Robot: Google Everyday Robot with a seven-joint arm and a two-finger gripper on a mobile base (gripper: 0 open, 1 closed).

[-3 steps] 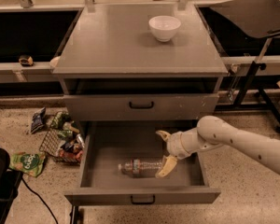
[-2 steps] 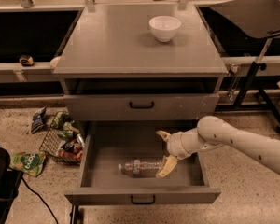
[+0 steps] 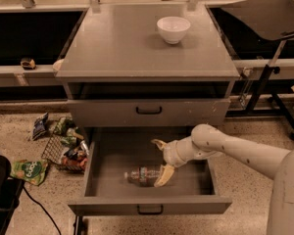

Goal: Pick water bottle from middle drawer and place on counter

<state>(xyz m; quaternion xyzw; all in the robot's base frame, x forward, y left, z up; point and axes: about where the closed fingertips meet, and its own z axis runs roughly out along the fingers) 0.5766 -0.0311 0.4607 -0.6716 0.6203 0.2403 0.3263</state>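
I take the middle drawer (image 3: 112, 155) as my reference. It stands pulled well out of the cabinet, with its grey floor open to the camera and a small black handle (image 3: 149, 210) centred on its front panel. The water bottle (image 3: 141, 175) lies on its side on that drawer's floor, a little left of the middle and nearer the front wall than the back. Its narrow end points toward the drawer's left wall.

My gripper (image 3: 161, 159) is inside the drawer, over the right half of its floor, reaching in across the right wall on the pale arm (image 3: 235, 151). Its 2 fingers are spread wide. 1 points toward the drawer's back, and the lower finger (image 3: 165, 174) angles down toward the front and overlaps the bottle's right end. Nothing is clamped between them, and I cannot tell whether that lower finger actually touches the bottle.

Directly above the drawer is 1 closed drawer front (image 3: 186, 114) with white scuffs. Above that is the counter (image 3: 122, 48), where a white bowl (image 3: 173, 29) sits toward the back right. On the ground just left of the drawer, a wire basket (image 3: 59, 151) holds snack packets (image 3: 73, 155), and 1 green packet (image 3: 30, 170) lies further left.
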